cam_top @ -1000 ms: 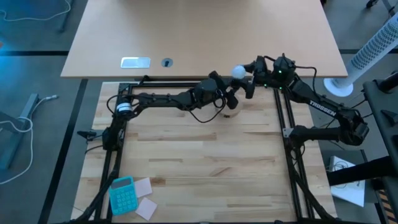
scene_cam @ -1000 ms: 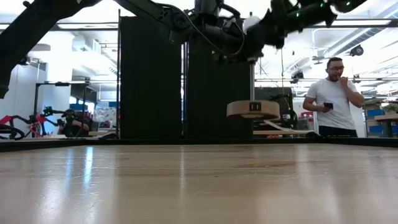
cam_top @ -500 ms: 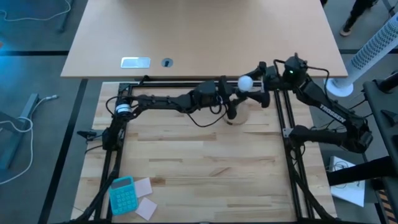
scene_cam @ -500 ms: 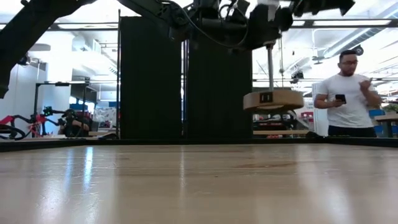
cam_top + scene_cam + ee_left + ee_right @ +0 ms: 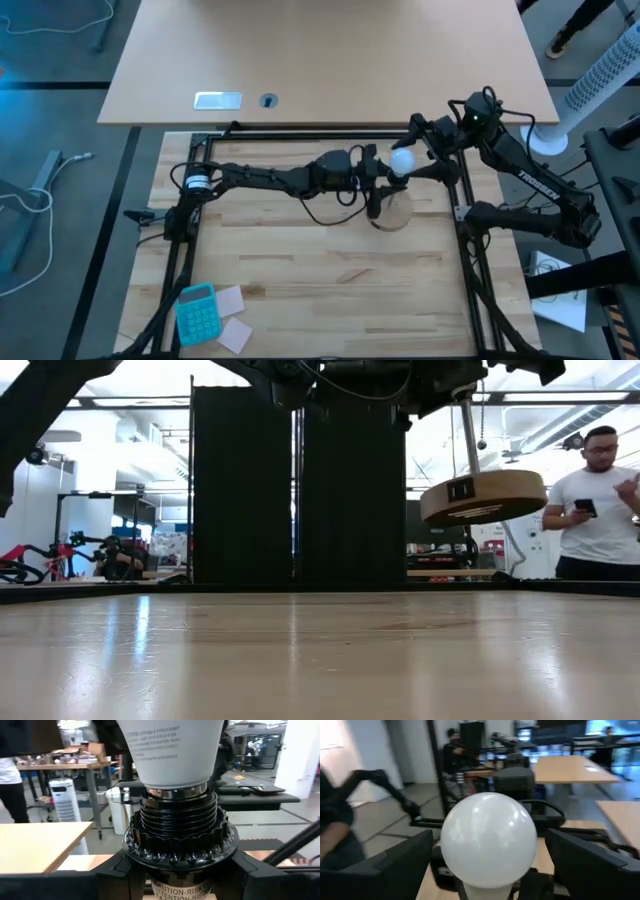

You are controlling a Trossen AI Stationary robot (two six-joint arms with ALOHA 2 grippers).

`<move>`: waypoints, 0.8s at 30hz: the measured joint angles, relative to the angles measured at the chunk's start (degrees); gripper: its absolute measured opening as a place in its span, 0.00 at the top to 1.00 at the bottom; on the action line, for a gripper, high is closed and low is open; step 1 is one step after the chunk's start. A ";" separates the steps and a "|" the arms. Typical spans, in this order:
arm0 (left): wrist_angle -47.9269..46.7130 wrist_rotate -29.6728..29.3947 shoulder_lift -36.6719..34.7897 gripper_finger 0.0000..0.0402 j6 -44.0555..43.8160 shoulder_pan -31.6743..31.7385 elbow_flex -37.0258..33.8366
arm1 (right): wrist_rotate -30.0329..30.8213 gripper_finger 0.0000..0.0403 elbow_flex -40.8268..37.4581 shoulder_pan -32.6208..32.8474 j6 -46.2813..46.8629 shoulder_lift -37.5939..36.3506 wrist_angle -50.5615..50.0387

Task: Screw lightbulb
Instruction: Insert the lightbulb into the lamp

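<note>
Lightbulb (image 5: 401, 161) sitting in the black socket (image 5: 176, 837), lifted over the tabletop's (image 5: 300, 270) right half; left end effector (image 5: 374, 178) clamping that socket, right end effector (image 5: 428, 150) spread apart around the globe; glossy, light, fragile glass, likely wanting gentle pinching at its widest part.

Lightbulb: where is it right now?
In the high view the lightbulb sits right of centre, on the socket held by the left gripper, between the right gripper's open fingers.

Pale wood-plank surface (image 5: 330, 270) fills the lower centre, a tan desk (image 5: 330, 60) across the top. Grey floor (image 5: 60, 250) at left, a white tower fan (image 5: 600, 80) upper right. Low view: black panels (image 5: 300, 480) centre, a person (image 5: 605, 510) far right.
</note>
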 joint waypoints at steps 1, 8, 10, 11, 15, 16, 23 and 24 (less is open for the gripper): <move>0.00 -0.02 0.00 0.61 -0.09 -0.26 0.00 | -1.03 0.06 0.00 0.38 -0.41 0.16 0.08; -0.04 -0.37 0.02 0.61 -0.52 -0.90 0.00 | -2.63 0.06 0.02 3.31 -0.54 1.53 4.04; -0.06 -0.52 0.02 0.61 -0.52 -0.95 0.00 | -2.86 0.06 0.01 3.92 -0.60 1.87 4.70; -0.06 -0.52 0.02 0.61 -0.57 -1.00 0.00 | -2.88 0.06 0.01 4.10 -0.76 1.99 4.94; -0.09 -0.55 0.02 0.61 -0.63 -1.05 0.00 | -2.86 0.06 0.02 4.15 -0.81 2.51 5.31; -0.09 -0.59 0.02 0.61 -0.63 -1.05 0.00 | -2.86 0.07 0.02 4.13 -0.79 2.67 5.28; -0.20 -1.73 0.02 0.61 -0.05 -1.10 0.00 | -1.48 0.21 0.02 4.15 -0.53 2.72 5.19; -0.22 -1.79 0.02 0.61 -0.07 -1.09 0.00 | -0.18 0.24 0.02 4.12 -0.53 2.70 5.20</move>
